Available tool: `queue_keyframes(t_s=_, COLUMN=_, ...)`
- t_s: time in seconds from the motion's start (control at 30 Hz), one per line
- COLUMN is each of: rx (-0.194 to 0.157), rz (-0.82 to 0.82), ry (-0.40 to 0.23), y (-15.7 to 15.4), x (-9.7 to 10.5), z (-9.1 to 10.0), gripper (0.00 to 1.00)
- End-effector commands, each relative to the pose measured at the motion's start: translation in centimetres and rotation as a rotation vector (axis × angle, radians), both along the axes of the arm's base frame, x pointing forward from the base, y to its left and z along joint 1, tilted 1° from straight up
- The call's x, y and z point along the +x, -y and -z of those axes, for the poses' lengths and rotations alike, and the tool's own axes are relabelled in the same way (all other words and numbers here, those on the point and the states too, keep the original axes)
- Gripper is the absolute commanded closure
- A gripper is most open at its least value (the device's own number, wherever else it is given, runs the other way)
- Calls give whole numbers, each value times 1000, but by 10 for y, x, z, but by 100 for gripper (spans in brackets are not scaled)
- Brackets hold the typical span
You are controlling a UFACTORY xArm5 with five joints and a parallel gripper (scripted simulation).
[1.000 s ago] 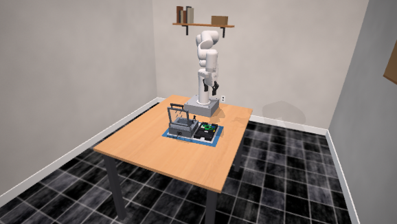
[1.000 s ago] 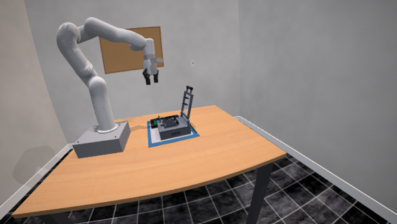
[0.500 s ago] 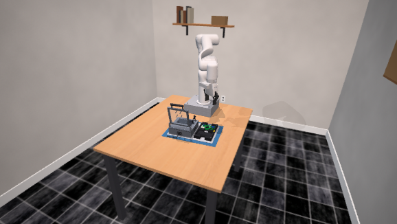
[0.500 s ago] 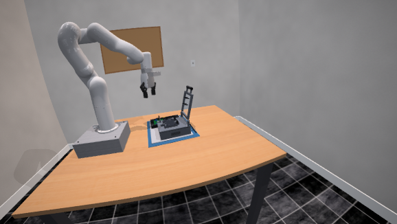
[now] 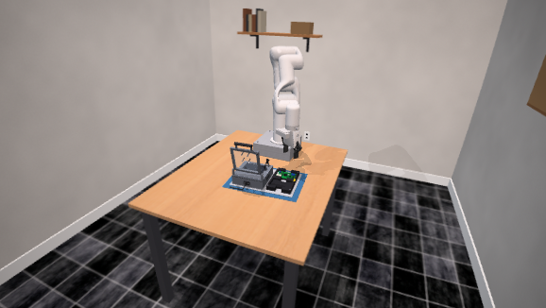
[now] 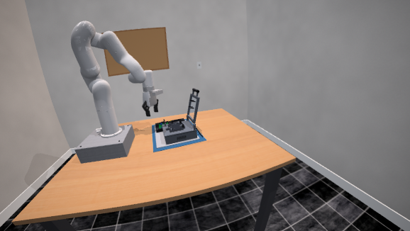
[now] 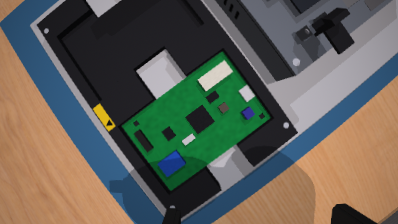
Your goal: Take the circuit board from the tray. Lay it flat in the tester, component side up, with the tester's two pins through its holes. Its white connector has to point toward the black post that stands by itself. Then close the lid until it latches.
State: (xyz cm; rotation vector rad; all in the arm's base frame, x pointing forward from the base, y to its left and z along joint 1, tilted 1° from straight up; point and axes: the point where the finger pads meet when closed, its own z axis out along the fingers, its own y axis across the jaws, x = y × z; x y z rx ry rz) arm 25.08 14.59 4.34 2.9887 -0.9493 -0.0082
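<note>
Wrist view: the fingers stand fully open, holding nothing, above the board [image 7: 195, 120]. The board lies flat, parts up, in the black tray [image 7: 85, 55], beside the tester [image 6: 179, 132] with its lid [image 6: 192, 106] raised, near the middle of the table.

In the wrist view only the two dark fingertips of the gripper are seen, cut off by the bottom edge. The tester [image 7: 320, 30] is cropped there by the top and right edges, so its pins and lid are not shown, and the tray [image 7: 90, 55] is cut at the top. In the top view the circuit board [image 5: 284, 175] is too small for its parts to be told.
</note>
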Motion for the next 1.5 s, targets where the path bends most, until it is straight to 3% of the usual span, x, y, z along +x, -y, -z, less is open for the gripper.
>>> queue_keyframes(t_s=0.0, rx=6, rz=1, ry=11, y=-5, x=1, z=28, gripper=0)
queue_keyframes(t_s=0.17, rx=6, rz=1, ry=10, y=-6, x=-5, z=51, gripper=0)
queue_keyframes(t_s=0.33, rx=6, rz=1, ry=10, y=-6, x=-8, z=60, gripper=0)
queue_keyframes(t_s=1.47, rx=6, rz=1, ry=10, y=-6, x=-8, z=61, gripper=0)
